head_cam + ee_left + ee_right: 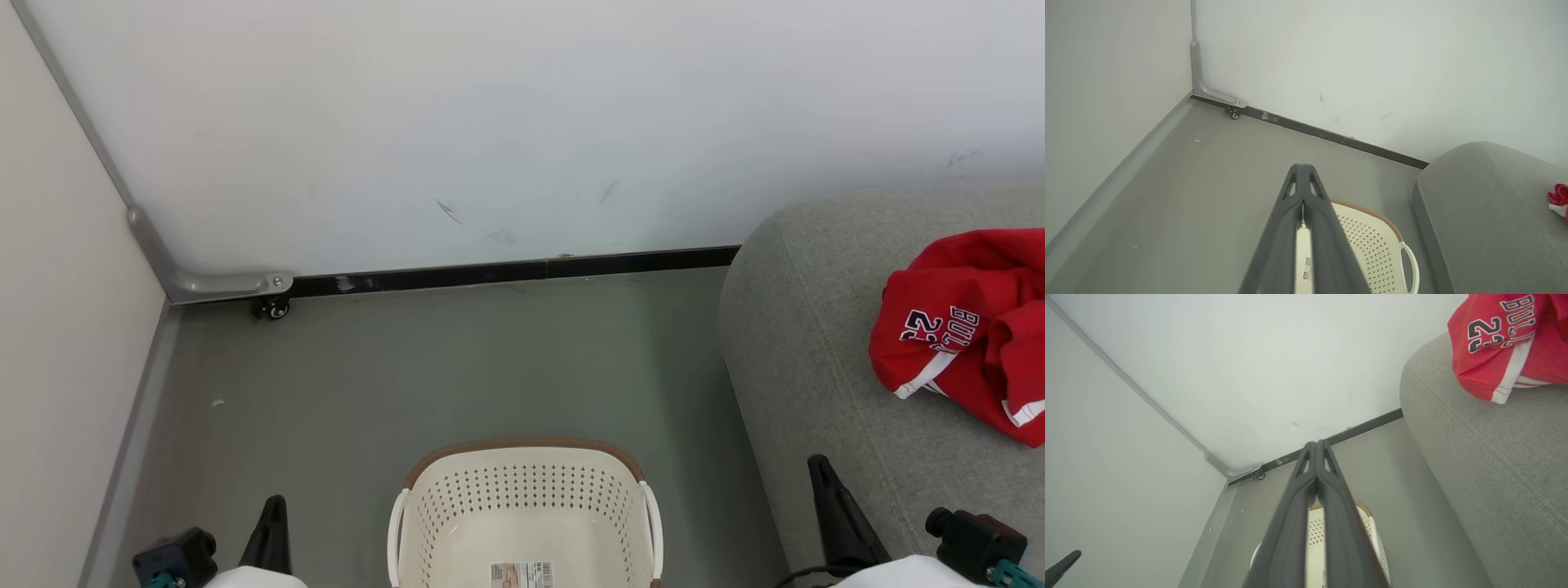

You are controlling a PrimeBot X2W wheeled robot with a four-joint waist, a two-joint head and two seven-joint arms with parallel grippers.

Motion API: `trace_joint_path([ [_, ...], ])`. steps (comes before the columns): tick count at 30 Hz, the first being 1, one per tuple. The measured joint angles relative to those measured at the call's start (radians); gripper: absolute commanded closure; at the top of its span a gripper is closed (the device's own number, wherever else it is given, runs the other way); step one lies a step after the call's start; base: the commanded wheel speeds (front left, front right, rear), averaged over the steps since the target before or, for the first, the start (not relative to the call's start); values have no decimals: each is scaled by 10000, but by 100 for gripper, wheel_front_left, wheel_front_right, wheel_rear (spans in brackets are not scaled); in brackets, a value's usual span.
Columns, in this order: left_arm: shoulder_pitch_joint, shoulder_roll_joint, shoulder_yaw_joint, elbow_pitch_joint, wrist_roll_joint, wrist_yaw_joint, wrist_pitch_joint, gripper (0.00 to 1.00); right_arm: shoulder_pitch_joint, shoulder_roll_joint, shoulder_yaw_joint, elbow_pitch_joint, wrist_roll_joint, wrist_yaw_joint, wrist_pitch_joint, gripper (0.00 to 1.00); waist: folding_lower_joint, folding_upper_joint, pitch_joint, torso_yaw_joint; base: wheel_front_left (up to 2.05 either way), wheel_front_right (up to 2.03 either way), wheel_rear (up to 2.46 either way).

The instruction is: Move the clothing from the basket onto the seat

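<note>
At the lower left of the head view the left gripper (275,506) hangs over the grey floor (408,367). Its own wrist view shows its two dark fingers (1286,228) pressed together at the tips, with nothing between them.

Just right of it, one cream-white perforated laundry basket (522,490) stands on the floor. It has a brown rim, two white side handles and one paper label (521,574) on its bottom. Its rounded far end faces the white wall (522,106). The near end is cut off by the bottom edge, so its long axis cannot be judged.

Further right, the right gripper (819,472) sits at the near edge of the seat. It is likewise closed and empty, with its fingers (1339,522) touching at their tips.

One large grey woven seat (816,343) with a rounded corner fills the right side, well apart from the basket.

The clothing (963,327) lies on the seat as a single crumpled red heap. It carries navy, white-edged lettering, the number 23 and white trim. Whether the heap is one garment or two cannot be told. It stretches from upper left to lower right and runs past the right edge of the head view, its lettering tilted along that line.
</note>
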Motion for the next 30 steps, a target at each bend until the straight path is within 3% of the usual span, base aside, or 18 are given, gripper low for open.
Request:
trace_joint_path([
  [5, -19, -36, 174, -12, -648, -232, 251, 100, -15, 0, -71, -6, 652, 0, 159, 100, 26, 0, 13, 1, 0, 0, 0],
  [11, -55, -140, 410, -86, -1605, -424, 527, 100, -142, 2, -161, -15, 1592, 0, 324, 100, 98, 0, 4, 2, 0, 0, 0],
  [18, -133, -198, 640, -188, -2516, -683, 780, 100, -224, 2, -318, -54, 2556, 0, 426, 100, 154, 0, -23, 3, 0, 0, 0],
  [26, -171, -270, 863, -274, -3609, -951, 1055, 100, -330, -2, -416, -44, 3670, 0, 629, 100, 169, 0, -29, 2, 0, 0, 0],
  [30, -171, -290, 984, -320, -4144, -1043, 1170, 100, -438, -4, -453, -40, 4240, 0, 731, 100, 152, 0, -9, 2, 0, 0, 0],
])
